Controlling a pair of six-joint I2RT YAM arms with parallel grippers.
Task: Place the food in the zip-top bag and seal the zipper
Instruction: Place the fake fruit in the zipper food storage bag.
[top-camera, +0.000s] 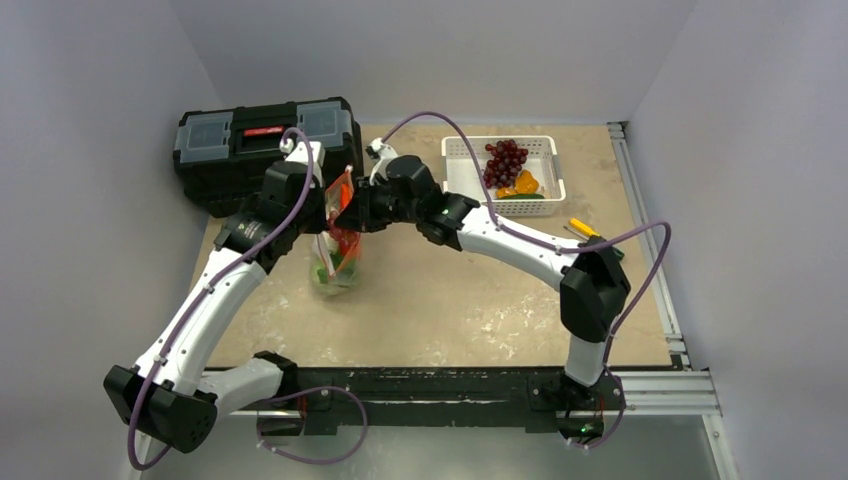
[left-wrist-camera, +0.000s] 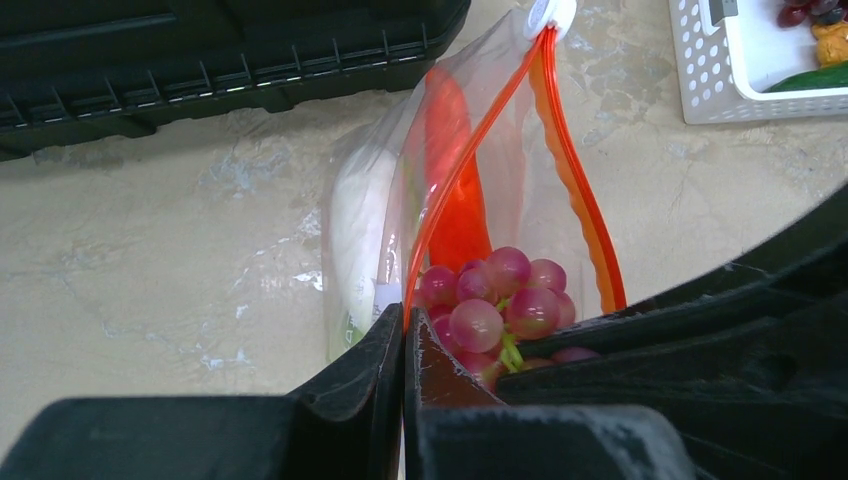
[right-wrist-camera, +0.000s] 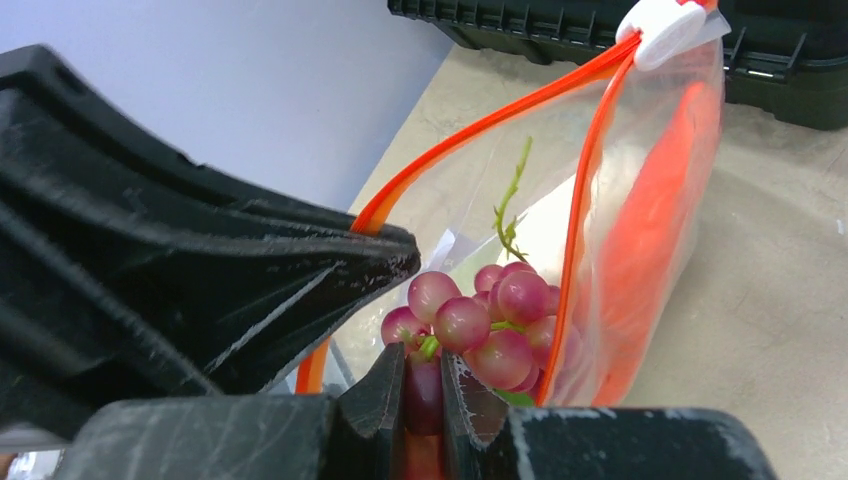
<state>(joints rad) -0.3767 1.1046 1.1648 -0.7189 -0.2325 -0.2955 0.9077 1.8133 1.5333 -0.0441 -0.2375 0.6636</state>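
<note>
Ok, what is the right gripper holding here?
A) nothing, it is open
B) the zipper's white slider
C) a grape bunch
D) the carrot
C: in the right wrist view the right gripper is shut on a grape of the grape bunch, at the open mouth of the zip-top bag.

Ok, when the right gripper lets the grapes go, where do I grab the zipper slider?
Probably the white slider tab, pinched across its flat sides from above: it caps the far end of the zipper, with the toolbox just beyond. The left gripper clamps the left edge of the bag's mouth; the right gripper holds the grapes.
</note>
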